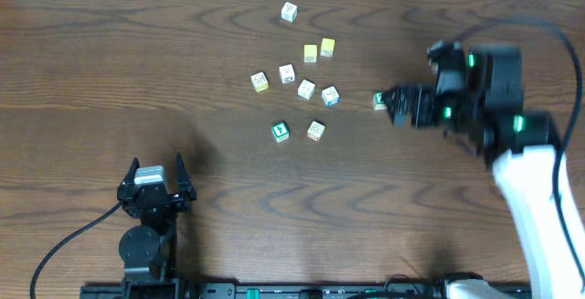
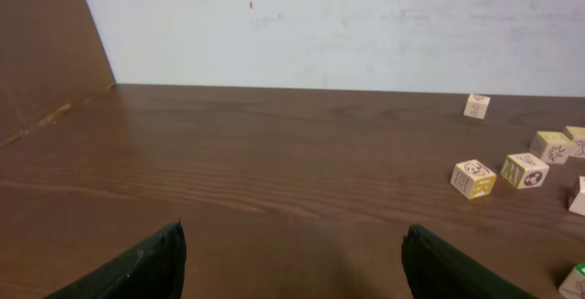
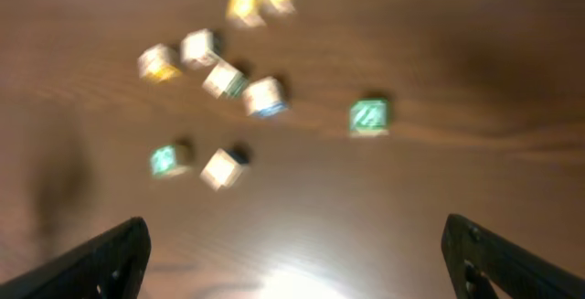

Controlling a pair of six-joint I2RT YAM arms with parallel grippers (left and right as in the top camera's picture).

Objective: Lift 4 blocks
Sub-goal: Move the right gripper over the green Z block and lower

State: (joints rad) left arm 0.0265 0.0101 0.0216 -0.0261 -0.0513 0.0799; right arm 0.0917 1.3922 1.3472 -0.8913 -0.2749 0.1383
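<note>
Dark wood-grain bench (image 1: pixel 73 80) runs flat under both my arms. At lower left, my left claw (image 1: pixel 157 166) stands apart, empty. In mid-frame the blocks (image 1: pixel 331 96) lie scattered: tiny, sharp-edged printed cubes. I judge them light and stiff, best pinched across two flat opposite faces. Further right, my right claw (image 1: pixel 391 105) gapes wide high above one green block (image 1: pixel 378 101).
</note>
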